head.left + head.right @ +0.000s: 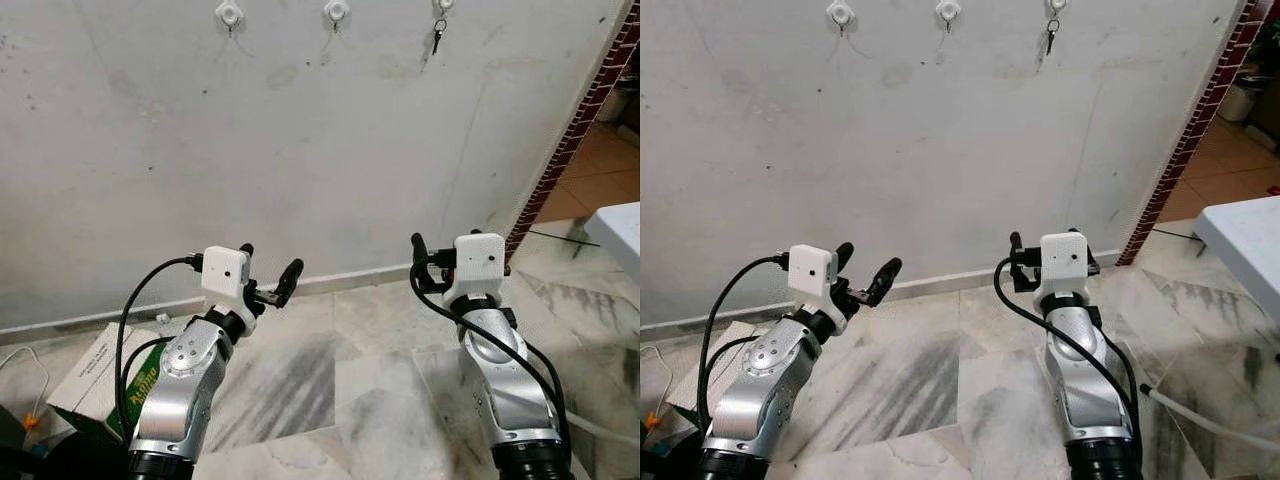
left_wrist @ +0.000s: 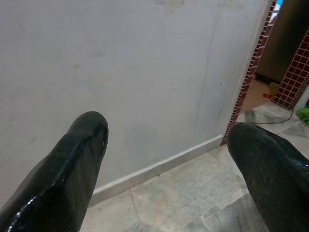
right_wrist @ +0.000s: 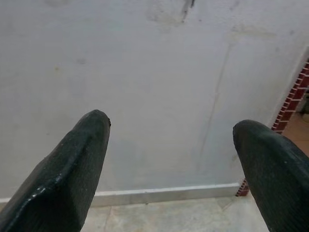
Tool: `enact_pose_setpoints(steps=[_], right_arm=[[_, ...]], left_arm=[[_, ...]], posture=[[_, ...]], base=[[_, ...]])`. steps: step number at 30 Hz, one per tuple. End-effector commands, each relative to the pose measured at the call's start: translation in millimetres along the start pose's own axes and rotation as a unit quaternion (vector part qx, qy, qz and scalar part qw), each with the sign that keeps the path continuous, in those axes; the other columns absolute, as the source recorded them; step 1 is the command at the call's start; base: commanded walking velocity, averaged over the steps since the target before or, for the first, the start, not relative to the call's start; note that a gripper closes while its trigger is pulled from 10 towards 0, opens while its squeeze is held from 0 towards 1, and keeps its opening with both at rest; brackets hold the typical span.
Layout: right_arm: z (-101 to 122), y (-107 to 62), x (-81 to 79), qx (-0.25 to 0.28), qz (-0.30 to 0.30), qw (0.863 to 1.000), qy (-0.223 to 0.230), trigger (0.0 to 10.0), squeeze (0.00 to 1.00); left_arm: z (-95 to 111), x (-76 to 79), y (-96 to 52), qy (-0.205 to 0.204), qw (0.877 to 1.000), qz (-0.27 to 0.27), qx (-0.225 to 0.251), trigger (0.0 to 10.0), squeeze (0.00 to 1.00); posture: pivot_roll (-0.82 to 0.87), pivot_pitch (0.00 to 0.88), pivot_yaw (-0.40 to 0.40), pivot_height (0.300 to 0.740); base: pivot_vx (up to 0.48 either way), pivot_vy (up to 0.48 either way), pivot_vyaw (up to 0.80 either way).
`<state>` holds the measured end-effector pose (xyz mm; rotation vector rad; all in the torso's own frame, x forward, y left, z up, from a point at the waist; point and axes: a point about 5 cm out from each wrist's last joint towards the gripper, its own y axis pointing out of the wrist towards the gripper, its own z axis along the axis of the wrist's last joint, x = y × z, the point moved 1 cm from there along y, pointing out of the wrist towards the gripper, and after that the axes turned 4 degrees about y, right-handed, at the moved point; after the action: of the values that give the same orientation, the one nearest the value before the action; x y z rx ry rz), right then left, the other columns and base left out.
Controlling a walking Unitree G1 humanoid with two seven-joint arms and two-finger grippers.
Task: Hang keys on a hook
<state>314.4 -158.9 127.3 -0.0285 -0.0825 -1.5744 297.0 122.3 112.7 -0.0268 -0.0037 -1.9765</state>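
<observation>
While keys hang on hook | both pincers spread, empty

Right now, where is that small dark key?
The small dark key hangs on the rightmost of three white wall hooks, high on the grey wall, above and ahead of the open right gripper.

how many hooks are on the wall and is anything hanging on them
3, in a row at the top of the wall: the left hook and middle hook are bare, the right hook holds the keys. The frame cuts off there, so more may be hidden.
</observation>
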Motion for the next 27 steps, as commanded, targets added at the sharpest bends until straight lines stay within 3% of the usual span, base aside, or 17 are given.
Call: enact_pose_setpoints(steps=[1, 4, 27], right_arm=[[3.3, -0.1, 2.2, 0.004, -0.007, 1.0, 0.002, 10.0, 0.0], [3.8, 0.1, 2.2, 0.006, -0.005, 1.0, 0.004, 10.0, 0.0], [6.0, -0.2, 5.3, 0.011, -0.012, 1.0, 0.007, 10.0, 0.0]], left_arm=[[-0.5, 0.6, 1.6, 0.0, 1.0, -0.008, -0.005, 10.0, 0.0], [-0.3, 0.6, 2.2, 0.0, 1.0, -0.008, -0.004, 10.0, 0.0], [1.2, -2.1, 6.5, 0.002, 1.0, -0.008, -0.001, 10.0, 0.0]], posture=[[-0.02, 0.0, 0.073, 0.74], [-0.02, 0.0, 0.073, 0.74], [-0.03, 0.0, 0.078, 0.74]], base=[[0.0, 0.0, -0.78], [0.0, -0.242, -0.59], [0.0, -0.289, 0.0]])
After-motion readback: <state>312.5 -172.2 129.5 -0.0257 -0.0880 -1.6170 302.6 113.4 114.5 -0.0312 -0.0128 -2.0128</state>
